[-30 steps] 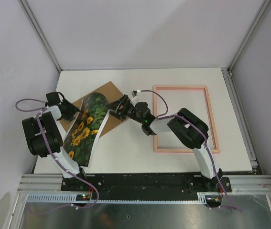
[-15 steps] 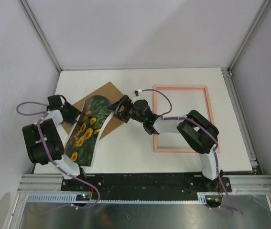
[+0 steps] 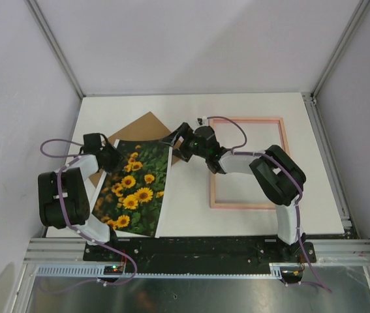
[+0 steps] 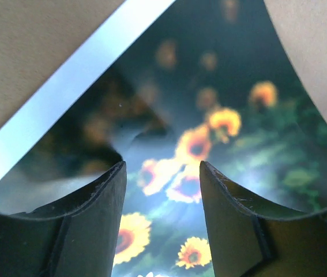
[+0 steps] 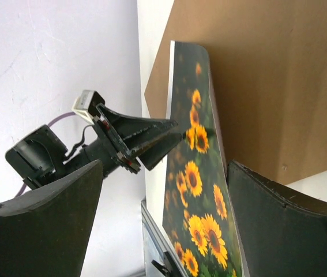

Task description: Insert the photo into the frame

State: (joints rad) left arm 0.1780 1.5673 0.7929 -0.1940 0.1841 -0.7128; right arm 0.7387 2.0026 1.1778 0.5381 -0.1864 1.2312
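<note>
- The photo [image 3: 136, 189] lies face up on the left side of the table [image 3: 250, 104]. Its far end rests over the brown board [image 3: 147, 127].
- The frame [image 3: 246, 119] lies flat on the right, well apart from the photo.
- Your left pincer [image 3: 111, 156] sits at the photo's far left corner, fingers apart.
- Your right pincer [image 3: 175, 145] is by the far right corner, wide apart, holding nothing.

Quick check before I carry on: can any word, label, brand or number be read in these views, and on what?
None can be read.
The photo: only sunflowers and a white border, no caption.
The frame: bare rails, no marking.
The brown backing board: plain, no print.
</note>
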